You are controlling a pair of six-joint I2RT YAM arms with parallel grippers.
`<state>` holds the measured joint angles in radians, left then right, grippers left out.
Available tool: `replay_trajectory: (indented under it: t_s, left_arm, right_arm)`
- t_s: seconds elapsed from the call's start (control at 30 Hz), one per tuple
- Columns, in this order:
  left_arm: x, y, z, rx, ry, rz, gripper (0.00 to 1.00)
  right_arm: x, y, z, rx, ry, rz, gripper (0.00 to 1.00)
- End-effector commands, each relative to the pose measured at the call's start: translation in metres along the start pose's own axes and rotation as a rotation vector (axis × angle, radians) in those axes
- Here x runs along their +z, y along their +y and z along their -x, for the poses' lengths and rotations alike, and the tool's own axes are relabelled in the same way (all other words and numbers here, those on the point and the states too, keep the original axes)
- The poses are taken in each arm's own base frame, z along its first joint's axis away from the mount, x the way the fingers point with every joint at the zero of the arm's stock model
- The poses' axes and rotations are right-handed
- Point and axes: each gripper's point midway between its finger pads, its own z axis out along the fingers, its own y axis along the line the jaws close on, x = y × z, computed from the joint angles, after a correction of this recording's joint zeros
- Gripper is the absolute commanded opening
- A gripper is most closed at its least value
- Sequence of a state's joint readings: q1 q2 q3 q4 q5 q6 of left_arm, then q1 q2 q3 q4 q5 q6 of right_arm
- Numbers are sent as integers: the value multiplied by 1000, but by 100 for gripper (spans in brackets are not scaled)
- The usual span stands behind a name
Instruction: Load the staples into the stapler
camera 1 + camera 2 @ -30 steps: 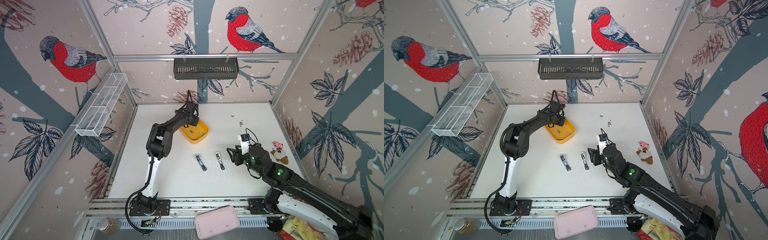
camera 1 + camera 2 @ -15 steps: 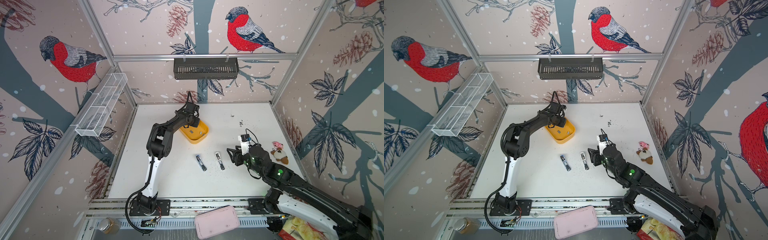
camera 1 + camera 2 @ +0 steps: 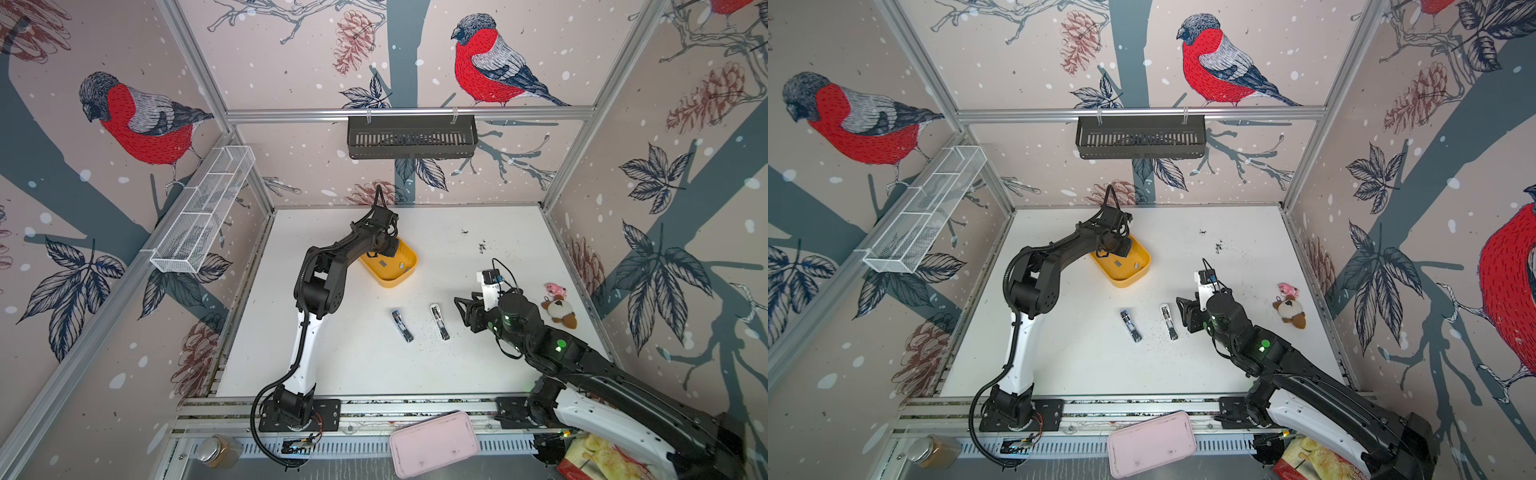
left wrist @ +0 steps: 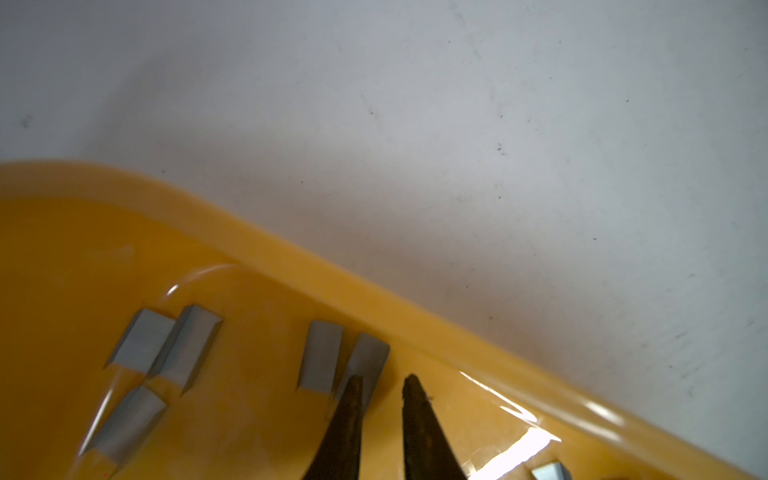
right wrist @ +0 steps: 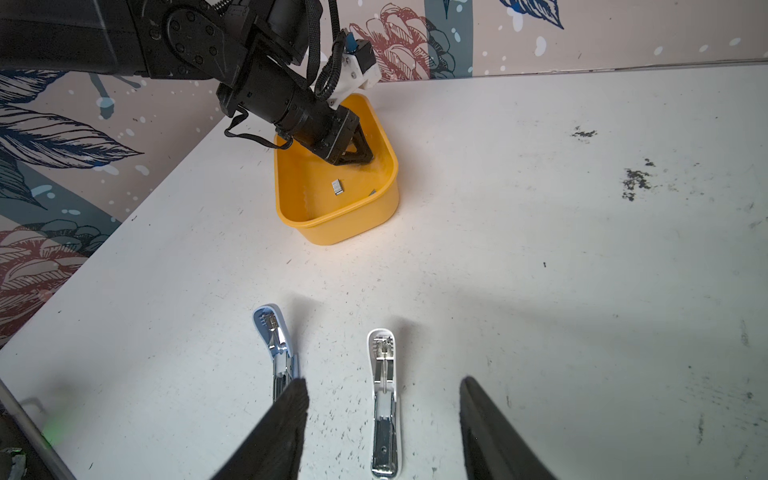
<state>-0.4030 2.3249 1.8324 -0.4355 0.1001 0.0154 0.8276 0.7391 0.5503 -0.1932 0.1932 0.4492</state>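
Several grey staples (image 4: 320, 357) lie on the floor of a yellow tray (image 4: 291, 257); two more staples (image 3: 382, 264) show in both top views. My left gripper (image 4: 382, 378) is down inside the tray (image 3: 409, 274), its jaws a narrow gap apart with nothing between them. One fingertip (image 4: 353, 386) overlaps a strip (image 4: 368, 359). Two staplers lie opened flat on the table, a blue one (image 5: 276, 345) and a white one (image 5: 384, 436). My right gripper (image 5: 384, 379) hovers open to the right of the white stapler (image 3: 439, 321).
A plush toy (image 3: 559, 309) and a small pink figure (image 3: 555, 289) lie at the right edge. Dark specks (image 3: 482, 247) dot the table. A pink case (image 3: 434, 442) rests on the front rail, with a jar (image 3: 216, 451) to its left. A black basket (image 3: 411, 137) and a wire basket (image 3: 203, 208) hang on the walls.
My left gripper has dipped slightly lower into the yellow tray and its jaws have narrowed. The right arm and both staplers have not moved.
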Motion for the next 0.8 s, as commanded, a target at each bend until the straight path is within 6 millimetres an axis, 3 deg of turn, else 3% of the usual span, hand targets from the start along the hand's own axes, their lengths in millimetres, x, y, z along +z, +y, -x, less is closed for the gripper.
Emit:
replay_trajectory:
  t_s: [0.0,0.77]
  left_arm:
    - [2,4,-7,4,26,21,20]
    - [8,8,-13,6,45,40,10]
  right_arm:
    - [0,1,2,13,-9,7,59]
    - [1,1,3,15,-12,6,59]
